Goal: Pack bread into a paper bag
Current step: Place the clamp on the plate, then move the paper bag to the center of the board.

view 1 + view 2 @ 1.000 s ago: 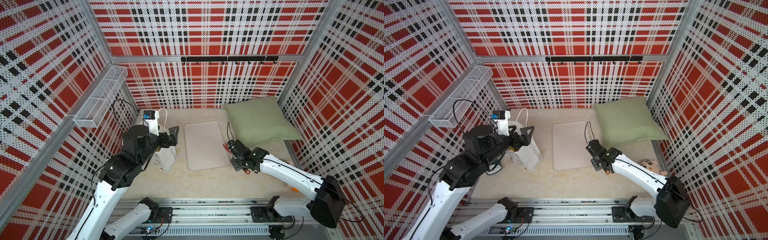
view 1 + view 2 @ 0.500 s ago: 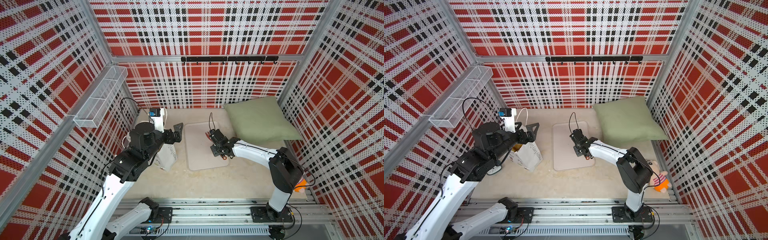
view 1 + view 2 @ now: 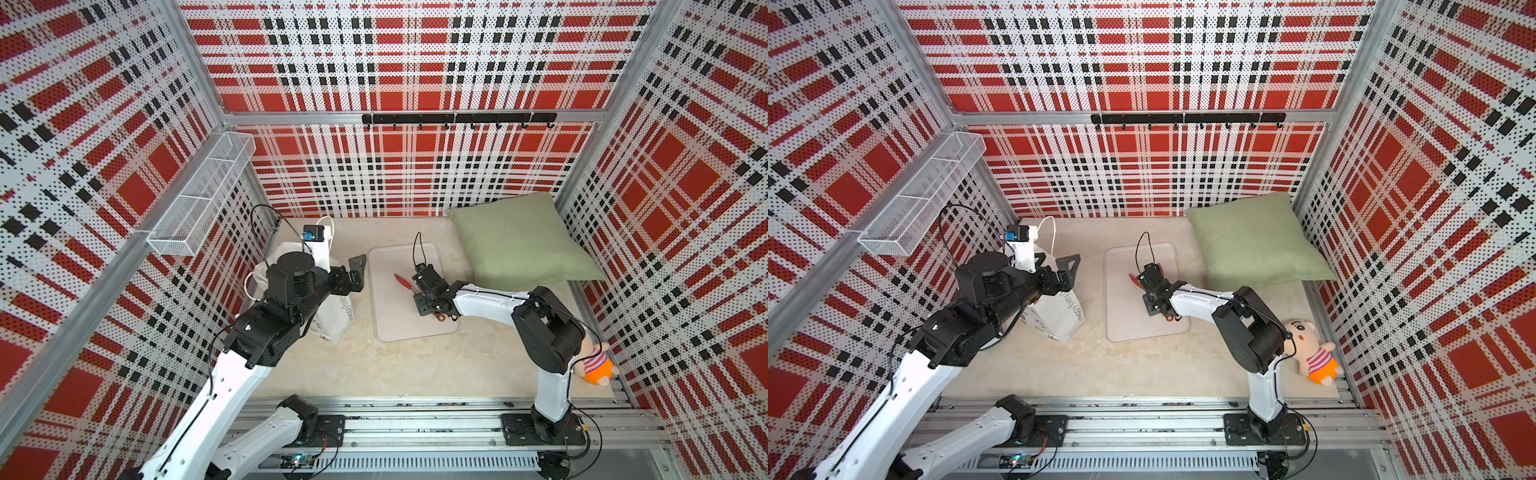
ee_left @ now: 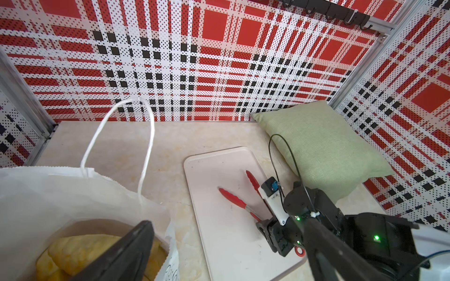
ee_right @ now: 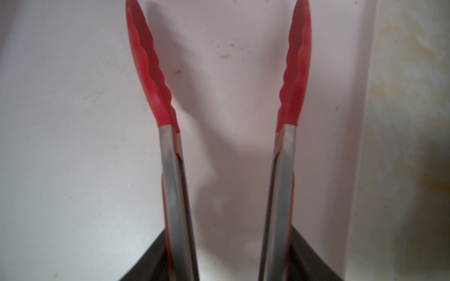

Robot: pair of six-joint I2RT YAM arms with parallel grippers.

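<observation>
A strip of counter [image 3: 374, 365] lay open along the front, before the bag [image 3: 338, 318] and the tray [image 3: 399, 320]. The gap between bag and tray was narrow; the left gripper [image 3: 357, 271], jaws wide, hung over it beside the bag's mouth, where 1 cord handle [image 4: 153, 131] stood upright. On the tray, the tongs [image 4: 233, 198] and the right gripper [image 5: 227, 233] around them took the middle. The cushion [image 3: 519, 237] filled the far right corner; a plush toy [image 3: 594, 365] blocked the near right one. A wire basket [image 3: 199, 195] jutted from the left wall.
</observation>
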